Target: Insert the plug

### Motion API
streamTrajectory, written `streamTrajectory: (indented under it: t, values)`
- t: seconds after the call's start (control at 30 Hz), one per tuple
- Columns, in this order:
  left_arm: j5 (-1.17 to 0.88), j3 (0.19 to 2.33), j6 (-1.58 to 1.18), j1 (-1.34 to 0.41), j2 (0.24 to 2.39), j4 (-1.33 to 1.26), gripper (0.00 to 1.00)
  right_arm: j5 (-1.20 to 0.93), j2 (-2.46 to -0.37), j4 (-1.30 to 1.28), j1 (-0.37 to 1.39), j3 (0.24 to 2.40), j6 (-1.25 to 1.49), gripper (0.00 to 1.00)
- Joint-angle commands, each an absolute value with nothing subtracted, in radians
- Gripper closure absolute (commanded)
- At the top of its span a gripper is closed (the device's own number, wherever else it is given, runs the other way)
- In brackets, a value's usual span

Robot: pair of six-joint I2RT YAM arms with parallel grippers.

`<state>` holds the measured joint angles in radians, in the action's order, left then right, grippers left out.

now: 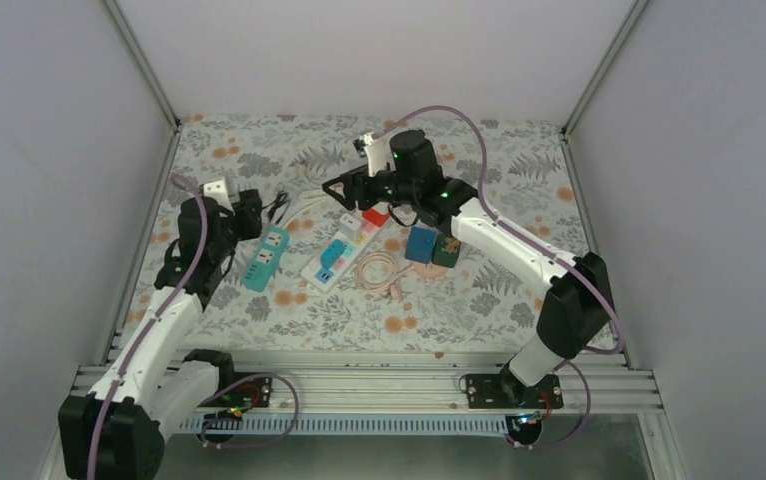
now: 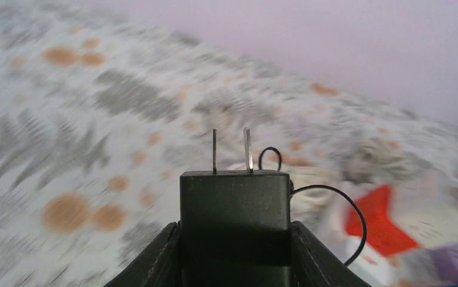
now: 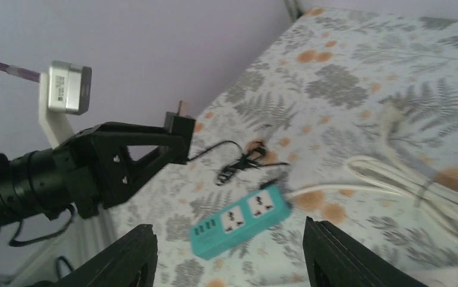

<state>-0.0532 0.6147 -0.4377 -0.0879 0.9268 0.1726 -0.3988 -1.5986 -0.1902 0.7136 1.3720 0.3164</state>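
Black plug (image 2: 235, 209) looks small, hard and light, with two thin metal pins (image 2: 247, 149). Our left gripper (image 2: 234, 239) pinches its body, up above the surface (image 2: 65, 119). We think the pins could bend, so the body is the best place to hold it. Our right gripper (image 3: 232, 266) is spread and empty.

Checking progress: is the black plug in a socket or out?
Out. The left gripper holds the black two-pin plug aloft, both pins bare.

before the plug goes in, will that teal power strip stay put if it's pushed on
Probably not: the teal power strip lies unheld on the floral cloth, so it may slide. Low and flat, it seems unlikely to tip. The white cord at its end looks floppy, likely little restraint.
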Motion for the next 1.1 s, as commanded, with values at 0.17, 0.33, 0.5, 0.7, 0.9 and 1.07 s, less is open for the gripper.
streamTrajectory:
  t: [0.17,0.33,0.5,0.7,0.9,1.07]
  values:
    - [-0.176,0.687,-0.136,-0.234,0.918,-0.208,0.72,-0.584,-1.726,-0.195,0.731,1.577,0.451,0.29]
    - [-0.256,0.686,0.023,-0.247,0.951,-0.350,0.72,-0.565,-1.766,-0.253,0.732,1.703,0.431,0.21]
    - [-0.385,0.699,0.170,-0.254,0.989,-0.418,0.72,-0.571,-1.846,-0.362,0.734,1.873,0.398,0.19]
    - [-0.407,0.751,0.259,-0.259,1.032,-0.352,0.72,-0.545,-1.942,-0.495,0.741,2.016,0.382,0.23]
    - [-0.435,0.757,0.259,-0.261,1.010,-0.340,0.72,-0.579,-1.961,-0.518,0.747,2.021,0.365,0.26]
    - [-0.442,0.761,0.244,-0.261,0.999,-0.320,0.72,-0.648,-1.960,-0.514,0.750,2.010,0.359,0.54]
